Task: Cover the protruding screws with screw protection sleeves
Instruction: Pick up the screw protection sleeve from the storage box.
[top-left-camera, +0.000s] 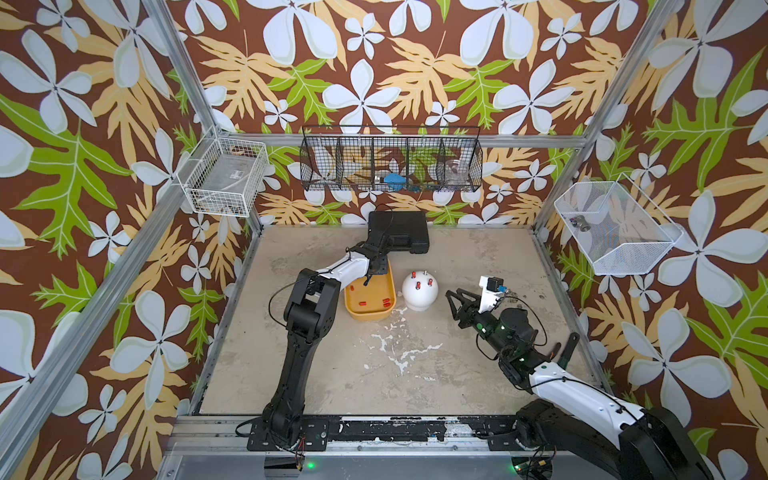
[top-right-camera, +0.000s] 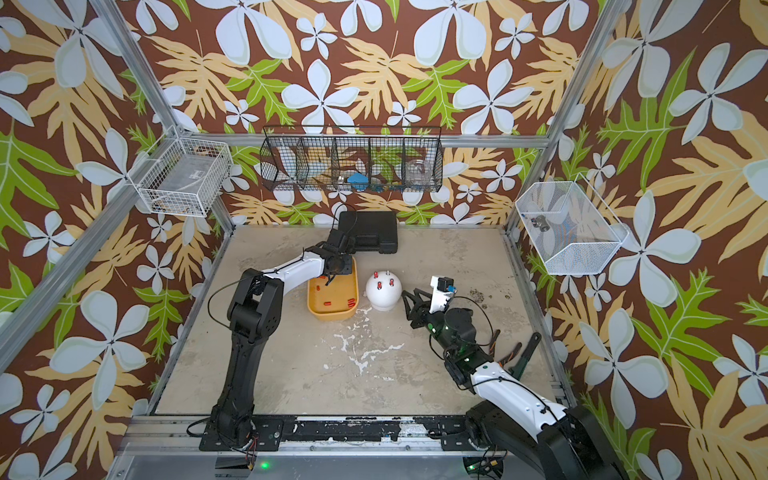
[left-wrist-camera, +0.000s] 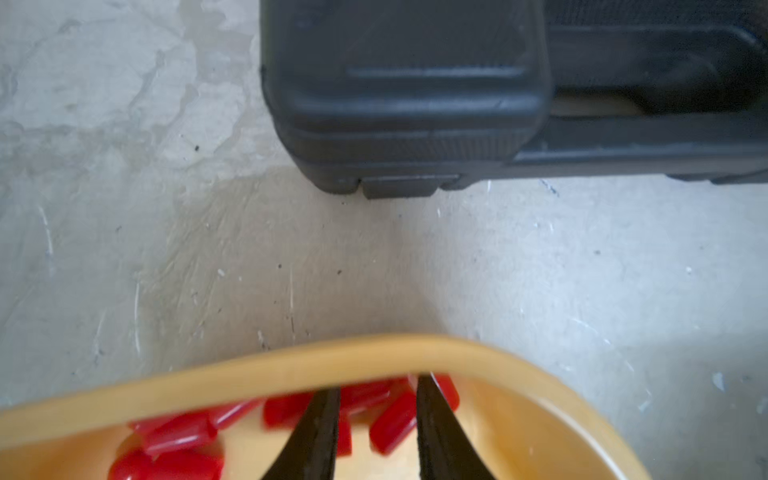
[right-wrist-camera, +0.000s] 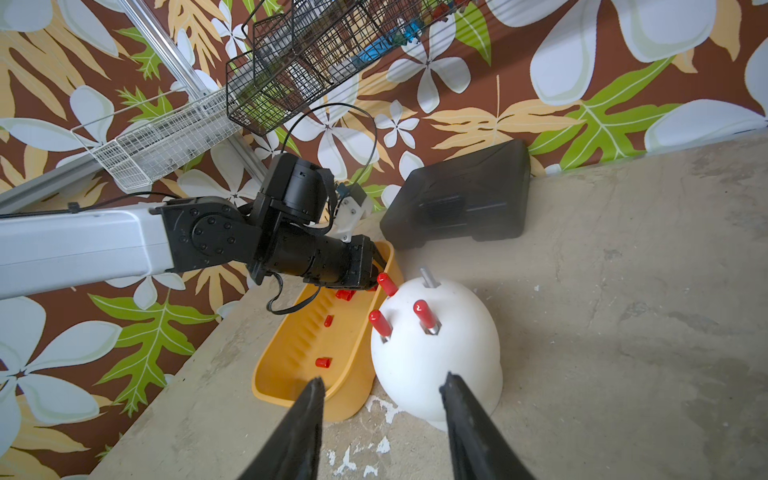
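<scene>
So, starting at the near edge: a metal rail (top-left-camera: 199, 436) carries both arm bases, and past it the desk (top-left-camera: 365, 386) is a worn beige slab, blotchy like old plaster, with white flecks (top-left-camera: 397, 360) chipped across the middle. That near half is one wide bare stretch between the two arms, decent room to swing. The right pincer (right-wrist-camera: 381, 378) hovers well above the desk, its black tapered fingers (right-wrist-camera: 299, 424) spread wide with nothing between them, near the white dome (top-left-camera: 419, 297) but apart from it. The dome is smooth and matte, sitting mid-desk; the protruding screws (right-wrist-camera: 427, 277) stick up from its top, three wearing glossy red caps, the far one bare grey metal. Just beside it on the left is a yellow-orange plastic tray (top-left-camera: 369, 316), rounded corners, ribbed floor; can't tell if they touch. The screw protection sleeves (left-wrist-camera: 178, 434) lie loose in it, a few scattered, more bunched at the far end. The left pincer (left-wrist-camera: 378, 387) dips into that bunch, tips parted, a sleeve lying in the gap that doesn't look clamped. Behind the tray a black moulded case (top-left-camera: 405, 235) sits at the back edge. Frame posts (top-left-camera: 187, 70) box the desk in, and a white wire basket (top-left-camera: 220, 201), a black wire basket (top-left-camera: 390, 166) and a white mesh basket (top-left-camera: 623, 253) hang over loud floral wallpaper (top-left-camera: 374, 62).
</scene>
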